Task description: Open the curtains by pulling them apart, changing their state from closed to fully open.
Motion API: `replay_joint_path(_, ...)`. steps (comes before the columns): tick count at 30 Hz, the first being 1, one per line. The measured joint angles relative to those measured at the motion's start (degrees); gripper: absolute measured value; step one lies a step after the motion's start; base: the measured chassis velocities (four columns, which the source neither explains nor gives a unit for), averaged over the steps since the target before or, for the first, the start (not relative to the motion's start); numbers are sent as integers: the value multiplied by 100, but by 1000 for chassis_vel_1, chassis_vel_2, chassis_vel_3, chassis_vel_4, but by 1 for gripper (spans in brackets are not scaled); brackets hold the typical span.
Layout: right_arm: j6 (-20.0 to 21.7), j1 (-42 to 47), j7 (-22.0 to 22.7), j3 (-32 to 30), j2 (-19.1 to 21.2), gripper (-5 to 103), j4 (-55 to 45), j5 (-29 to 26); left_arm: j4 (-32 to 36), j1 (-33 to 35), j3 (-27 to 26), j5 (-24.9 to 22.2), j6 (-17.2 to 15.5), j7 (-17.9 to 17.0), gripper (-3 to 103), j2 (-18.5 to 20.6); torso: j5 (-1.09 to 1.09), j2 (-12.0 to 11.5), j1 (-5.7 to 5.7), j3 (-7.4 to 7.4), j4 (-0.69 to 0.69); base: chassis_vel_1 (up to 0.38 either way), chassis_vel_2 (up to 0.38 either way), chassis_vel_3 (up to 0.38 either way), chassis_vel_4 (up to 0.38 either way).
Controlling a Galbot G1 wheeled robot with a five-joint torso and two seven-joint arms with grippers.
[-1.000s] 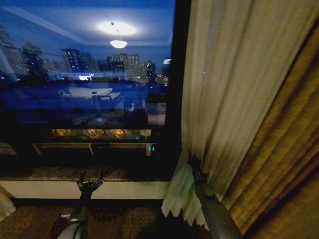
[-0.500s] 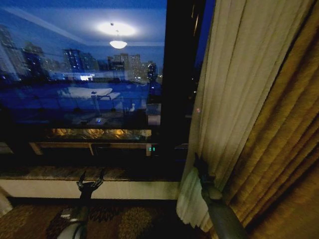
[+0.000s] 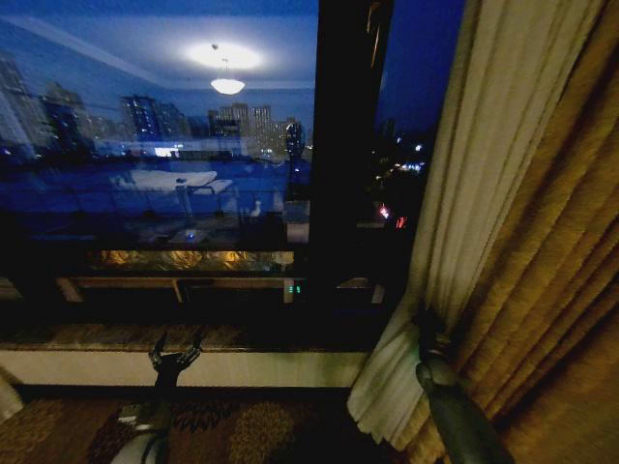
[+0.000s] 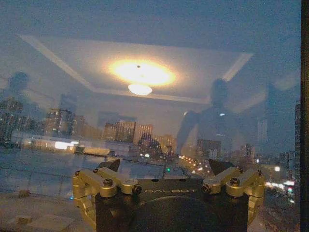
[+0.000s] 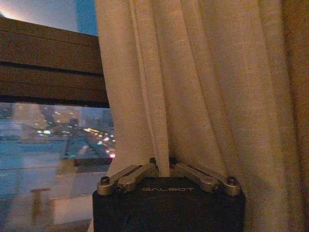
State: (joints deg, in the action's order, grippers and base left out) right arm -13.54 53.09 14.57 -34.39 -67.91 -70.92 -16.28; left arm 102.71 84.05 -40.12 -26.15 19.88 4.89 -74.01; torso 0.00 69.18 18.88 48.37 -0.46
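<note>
A: Right gripper [image 5: 163, 170], status?
B: Fingers pinched together on a fold of the sheer cream-white pleated curtain [image 3: 464, 193], low on the panel. Wrist view shows the fabric [image 5: 193, 82] gathered between the fingertips.

A: Curtain position?
B: Bunched at the right of the dark window [image 3: 155, 174], pressed against the thick golden-brown drape [image 3: 561, 290]. A black vertical window frame [image 3: 343, 164] stands left of it, with night sky between them.

A: Left gripper [image 3: 174, 345]?
B: Spread wide, empty, held low before the pale stone sill [image 3: 97, 336], well apart from the curtain. Its gold finger links [image 4: 96, 183] point at the glass.

A: Second panel?
B: Possibly a pale scrap at the lower left edge; too dim to say.
</note>
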Motion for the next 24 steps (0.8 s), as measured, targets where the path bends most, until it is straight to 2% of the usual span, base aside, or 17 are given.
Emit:
replay_joint_path(7, 62, 401, -73, 105, -48, -3, -575, 12, 0, 0, 0, 0, 0, 1, 100, 0, 0, 0, 0, 0, 0, 0, 0, 0, 0)
replay_joint_path(9, 207, 758, -478, 247, -105, 7, -1183, -87, 0, 0, 0, 0, 0, 1, 100, 0, -2, 0, 0, 0, 0, 0, 0, 0, 0)
replay_joint_path(12, 287, 972, -656, 334, -143, 17, -1506, -112, 0, 0, 0, -1, 0, 1, 100, 0, -1, 0, 0, 0, 0, 0, 0, 0, 0)
replay_joint_path(13, 322, 1106, -703, 397, -161, 17, -1695, -117, 0, 0, 0, -1, 0, 1, 100, 0, -1, 0, 0, 0, 0, 0, 0, 0, 0)
replay_joint_path(14, 392, 1321, -728, 502, -186, 27, -2003, -119, 0, 0, 0, 0, 0, 1, 100, 0, -1, 0, 0, 0, 0, 0, 0, 0, 0)
replay_joint_path(16, 419, 1425, -725, 545, -195, 27, -2145, -119, 0, 0, 0, -1, 0, 1, 100, 0, 0, 0, 0, 0, 0, 0, 0, 0, 0)
replay_joint_path(20, 543, 1899, -614, 636, -217, 50, -2817, -159, 0, 0, 0, -1, 0, 1, 100, 0, -2, 0, 0, 0, 1, 0, 0, 0, 0)
replay_joint_path(23, 712, 2163, -655, 604, -172, 55, -3087, -120, 0, 0, 0, -1, 0, 1, 100, 0, -1, 0, 0, 0, 0, 0, 0, 0, 0)
replay_joint_path(24, 806, 2334, -707, 576, -122, 61, -3256, -100, 0, 0, 0, 0, 0, 1, 100, 0, -1, 0, 0, 0, -1, 0, 0, 0, 0)
